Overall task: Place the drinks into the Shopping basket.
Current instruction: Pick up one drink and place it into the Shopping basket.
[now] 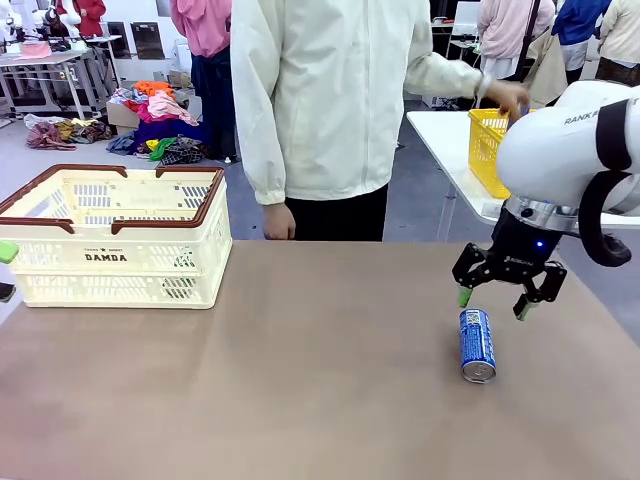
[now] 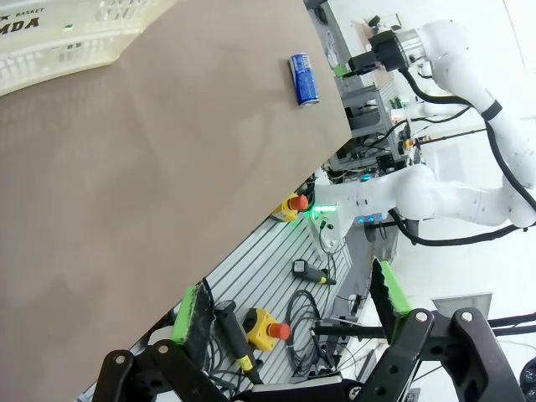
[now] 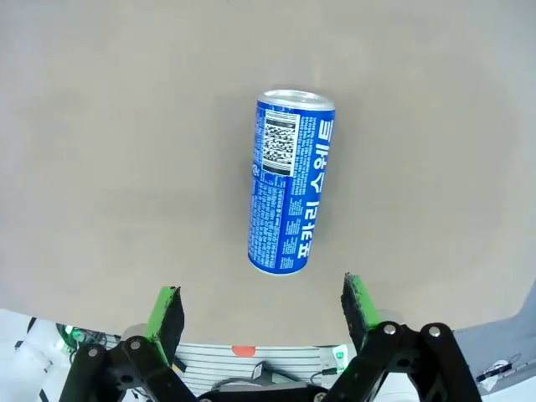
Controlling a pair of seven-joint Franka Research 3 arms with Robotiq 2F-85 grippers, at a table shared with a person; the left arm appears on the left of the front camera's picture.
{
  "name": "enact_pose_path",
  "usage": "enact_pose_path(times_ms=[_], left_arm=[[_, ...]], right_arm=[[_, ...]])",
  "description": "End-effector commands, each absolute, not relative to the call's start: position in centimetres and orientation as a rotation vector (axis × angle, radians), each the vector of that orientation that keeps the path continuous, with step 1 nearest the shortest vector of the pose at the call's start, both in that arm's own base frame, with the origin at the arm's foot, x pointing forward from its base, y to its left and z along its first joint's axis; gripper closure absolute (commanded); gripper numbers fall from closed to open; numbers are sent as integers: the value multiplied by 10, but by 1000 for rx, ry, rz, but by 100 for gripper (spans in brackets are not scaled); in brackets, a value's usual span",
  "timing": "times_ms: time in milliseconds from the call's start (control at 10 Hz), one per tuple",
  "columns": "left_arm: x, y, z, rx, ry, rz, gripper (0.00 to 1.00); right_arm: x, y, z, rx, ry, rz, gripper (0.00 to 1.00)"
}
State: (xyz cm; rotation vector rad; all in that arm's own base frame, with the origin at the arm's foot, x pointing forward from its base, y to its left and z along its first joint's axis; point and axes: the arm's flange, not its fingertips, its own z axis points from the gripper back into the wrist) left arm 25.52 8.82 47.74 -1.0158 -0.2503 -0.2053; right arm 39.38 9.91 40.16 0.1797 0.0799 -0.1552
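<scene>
One brown table [image 1: 300, 390] carries a blue POCARI SWEAT can [image 1: 477, 345] lying on its side at the robot's right, and the cream Shopping basket [image 1: 110, 240] at far left. A person [image 1: 320, 100] stands beyond. The right gripper [image 1: 494, 303] hovers close over the can, jaws wide, touching nothing. The left gripper [image 2: 289, 297] also gapes empty.

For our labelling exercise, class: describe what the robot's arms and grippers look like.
The right arm is glossy white with a black band, grey lettering and a looping black cable. The right gripper is black, with a blue light and green pads. The left gripper has black linkages and green pads too.
</scene>
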Motion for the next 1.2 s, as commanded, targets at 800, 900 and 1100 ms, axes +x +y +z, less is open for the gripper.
enact_pose_path(times_ms=[800, 900, 1100], left_arm=[[253, 89, 480, -1025, -247, -199, 0], [253, 89, 480, -1025, -247, -199, 0], [253, 89, 480, -1025, -247, -199, 0]], right_arm=[[277, -185, 458, 785, 63, -429, 0], [264, -220, 443, 948, 35, -467, 0], [247, -238, 418, 1101, -38, -540, 0]])
